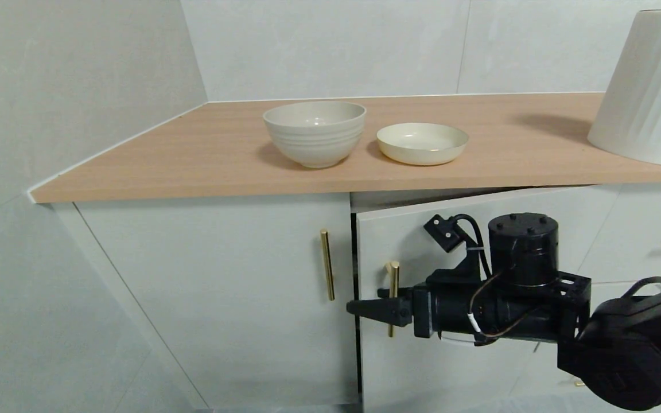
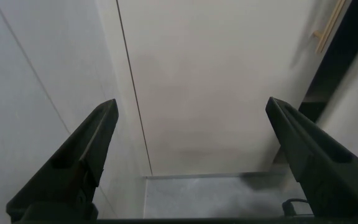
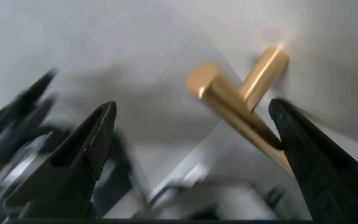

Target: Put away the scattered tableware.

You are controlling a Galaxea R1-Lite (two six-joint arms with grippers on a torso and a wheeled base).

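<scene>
The right gripper (image 1: 360, 308) is at the brass handle (image 1: 392, 274) of the right-hand cabinet door (image 1: 416, 367), which stands slightly ajar under the counter (image 1: 193, 155). Its jaws are spread. In the right wrist view the handle (image 3: 241, 112) runs across the gap between them, closer to one jaw than the other, and the nearer jaw is against it; the right gripper (image 3: 191, 109) is blurred there.

The tableware sits on the counter, well above these jaws and farther back toward the wall. A deep ribbed bowl (image 1: 314, 132) stands upright, up and slightly to the left of the jaw tips. A shallow cream dish (image 1: 422, 142) lies just beside it, apart from it, up and slightly to the right of the tips. Neither piece touches a gripper.

The left-hand door's handle (image 1: 327, 264) hangs just left of the jaw tips. A white pleated lampshade (image 1: 652, 86) stands on the counter far to the right.

The left gripper (image 2: 191, 104) has its jaws spread wide with nothing between them, facing a pale cabinet panel (image 2: 216, 93).
</scene>
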